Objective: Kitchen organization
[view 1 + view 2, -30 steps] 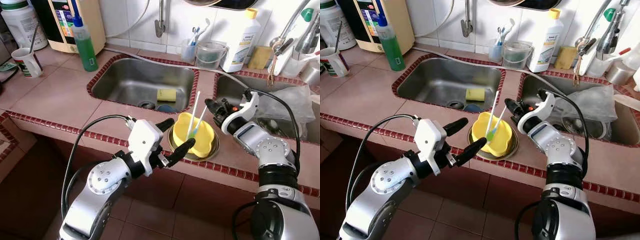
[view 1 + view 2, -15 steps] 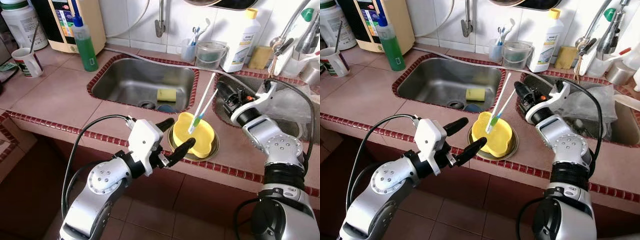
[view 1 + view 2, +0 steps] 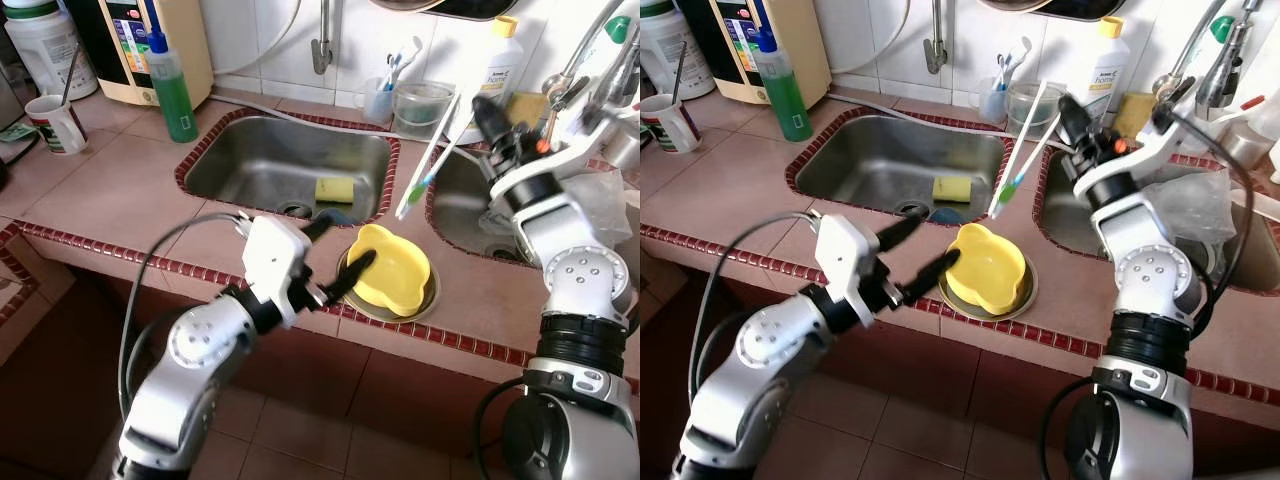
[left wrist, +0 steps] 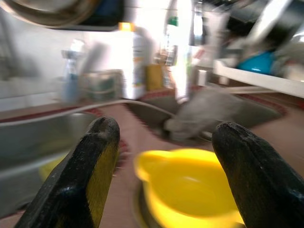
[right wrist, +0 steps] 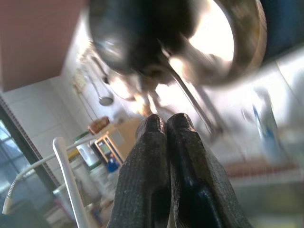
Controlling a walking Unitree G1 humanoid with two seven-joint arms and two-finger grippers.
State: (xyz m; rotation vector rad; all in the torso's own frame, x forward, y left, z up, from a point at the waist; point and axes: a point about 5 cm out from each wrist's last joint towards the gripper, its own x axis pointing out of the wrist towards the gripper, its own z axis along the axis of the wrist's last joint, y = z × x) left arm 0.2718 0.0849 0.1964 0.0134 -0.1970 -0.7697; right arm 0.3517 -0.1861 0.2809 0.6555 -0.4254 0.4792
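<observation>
My right gripper (image 3: pixel 487 117) is shut on two white toothbrushes (image 3: pixel 428 167) with green and blue heads. It holds them slanted in the air above the strip of counter between the two sinks. In the right wrist view the fingers (image 5: pixel 166 156) are pressed together beside a white handle (image 5: pixel 71 187). A yellow bowl (image 3: pixel 392 278) sits on a metal dish at the counter's front edge. My left gripper (image 3: pixel 345 242) is open just left of the bowl, which lies ahead between its fingers (image 4: pixel 90 175). A small cup (image 3: pixel 377 100) holding more toothbrushes stands by the back wall.
The left sink (image 3: pixel 250 165) holds a yellow sponge (image 3: pixel 333 188). A plastic bag (image 3: pixel 598 205) lies in the right sink. A green soap bottle (image 3: pixel 170 90), a mug (image 3: pixel 55 122), a clear tub (image 3: pixel 420 108) and a white bottle (image 3: pixel 492 80) stand along the back.
My right gripper lifted the two toothbrushes out of the yellow bowl, up and toward the back wall. My left gripper shifted a little toward the back and left.
</observation>
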